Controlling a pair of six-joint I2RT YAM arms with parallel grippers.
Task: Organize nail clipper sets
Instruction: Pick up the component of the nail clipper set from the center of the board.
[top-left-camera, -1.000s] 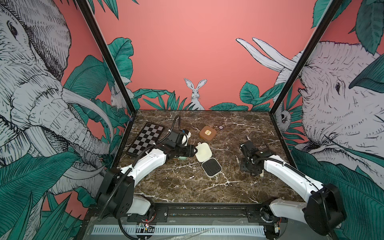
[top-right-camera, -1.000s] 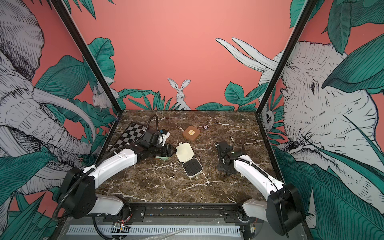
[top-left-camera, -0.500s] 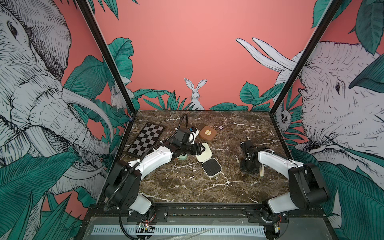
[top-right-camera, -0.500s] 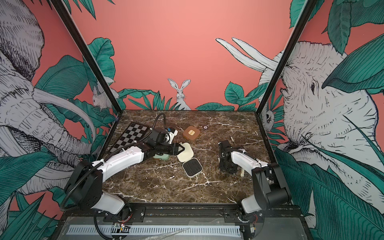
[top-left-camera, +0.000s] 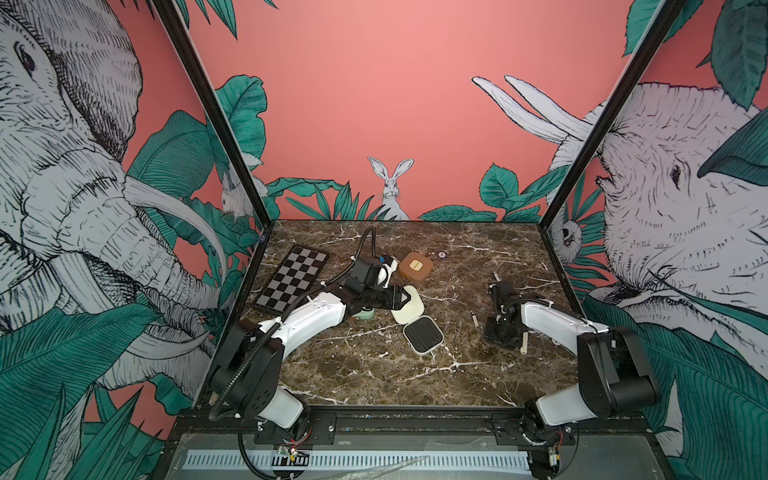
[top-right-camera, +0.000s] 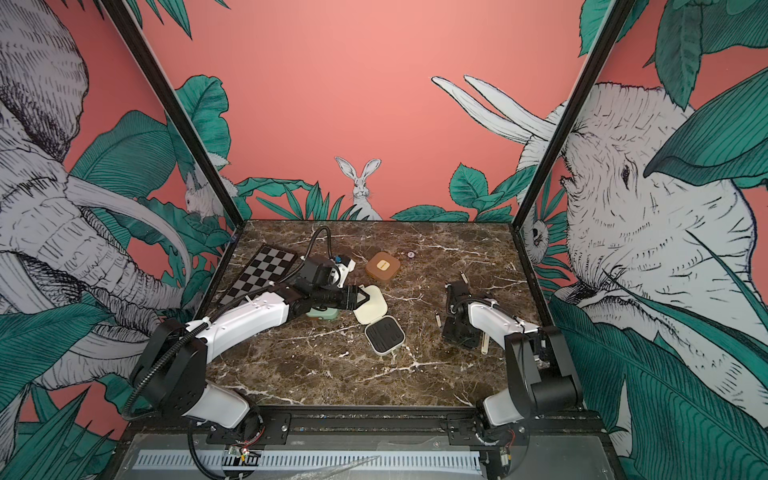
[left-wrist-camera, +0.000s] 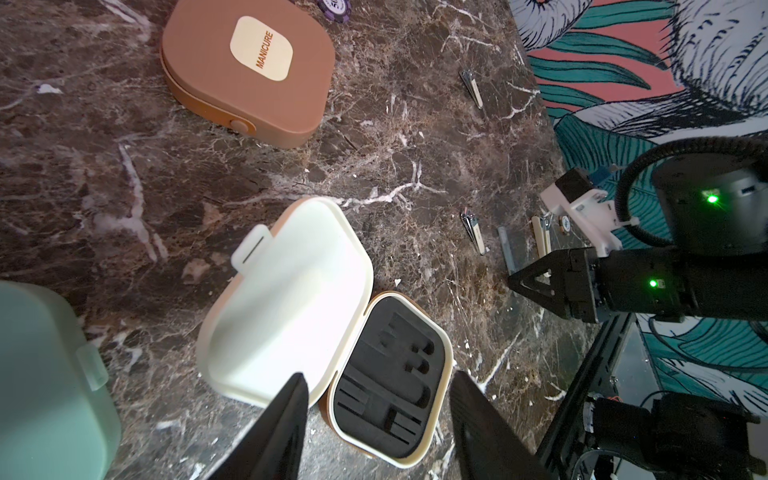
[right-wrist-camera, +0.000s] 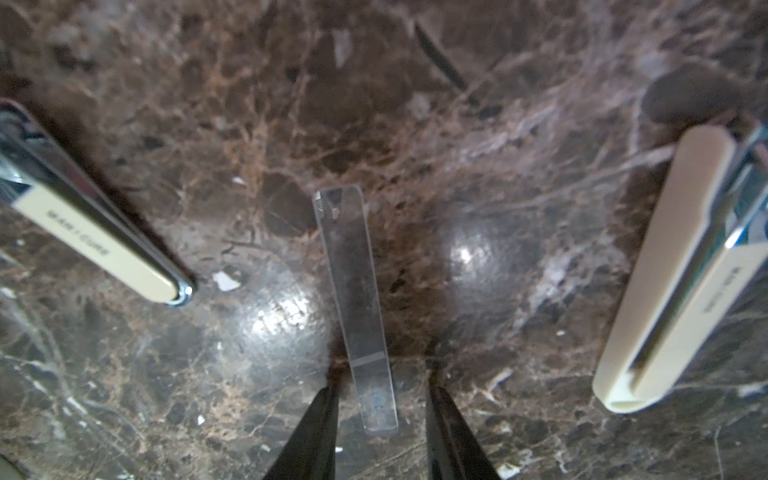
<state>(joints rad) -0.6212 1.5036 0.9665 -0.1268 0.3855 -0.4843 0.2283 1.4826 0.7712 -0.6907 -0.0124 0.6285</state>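
**Cream case open and waiting; right jaws straddle a clear strip**

On the marble counter (top-left-camera: 374, 374) the cream case (left-wrist-camera: 286, 299) lies hinged flat near the middle, its black insert (left-wrist-camera: 386, 378) bare, which I judge leaves the slots free to take tools. The brown case (left-wrist-camera: 245, 70) sits shut behind it, and the mint case (left-wrist-camera: 37, 374) is shut beside my left arm. My left jaws hang wide over the cream case, holding nothing, probably placed to steady it. Well apart on the right lie a cream clipper (right-wrist-camera: 99, 245) and a second cream tool (right-wrist-camera: 673, 282). Between them lies a thin clear strip (right-wrist-camera: 353, 299). My right jaws stand narrowly apart on either side of its near end, low at the counter, not pinching it yet.
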